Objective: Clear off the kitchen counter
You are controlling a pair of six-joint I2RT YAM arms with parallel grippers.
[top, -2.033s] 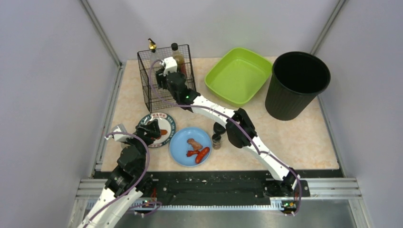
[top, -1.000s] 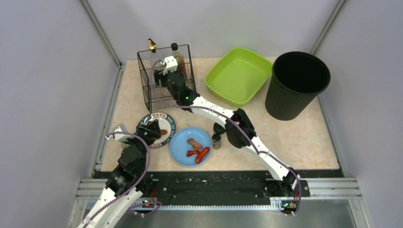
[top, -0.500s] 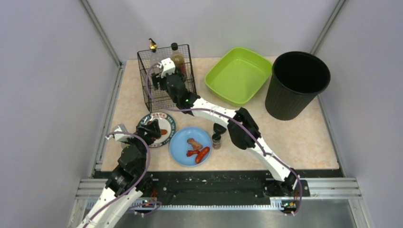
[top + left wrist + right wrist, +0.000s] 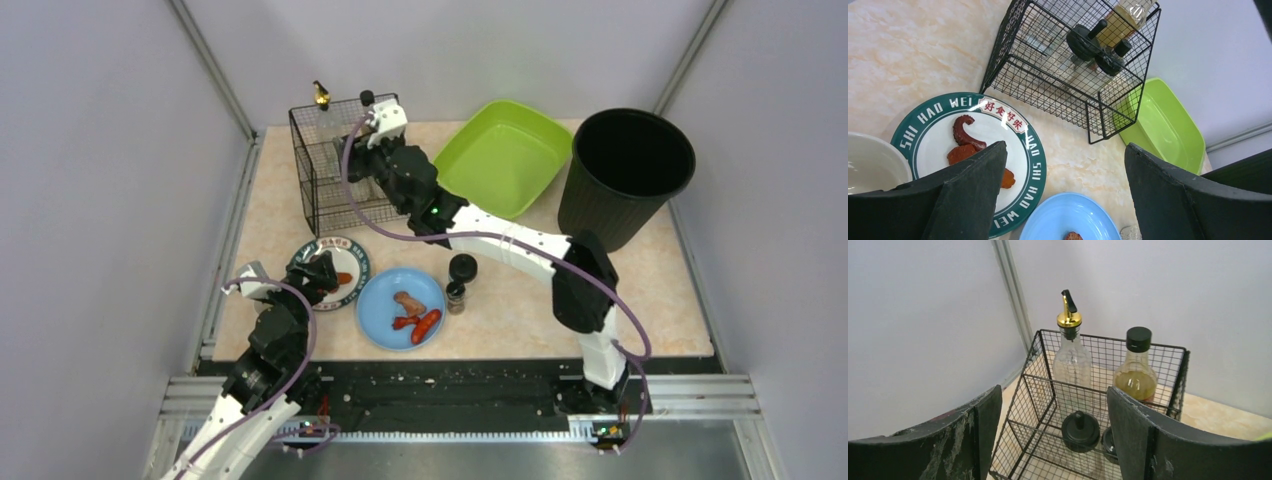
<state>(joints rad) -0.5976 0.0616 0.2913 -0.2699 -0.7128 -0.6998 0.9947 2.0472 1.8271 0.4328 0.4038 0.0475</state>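
Observation:
The beige marbled counter [image 4: 640,290] holds a green-rimmed plate [image 4: 350,262] with red food pieces, a blue plate [image 4: 400,308] with sausages, and a black-lidded jar [image 4: 456,295] beside a black-topped shaker [image 4: 462,267]. My left gripper [image 4: 320,272] is open and empty, well above the green-rimmed plate [image 4: 938,145]; its jaws [image 4: 1064,150] stand wide apart. My right gripper [image 4: 378,155] is open and empty above the right side of the wire basket [image 4: 335,170]. In the right wrist view the gripper [image 4: 1054,395] looks down on a black grinder [image 4: 1080,430] in the basket.
The basket also holds a gold-spouted oil bottle [image 4: 1070,355] and a black-capped sauce bottle [image 4: 1135,372]. A lime green tub [image 4: 500,155] and a tall black bin [image 4: 625,175] stand at the back right. A white bowl [image 4: 873,165] sits beside the green-rimmed plate.
My right gripper has risen and moved right, from over the basket's middle to its right side, and its elbow has swung right. The left arm has not moved.

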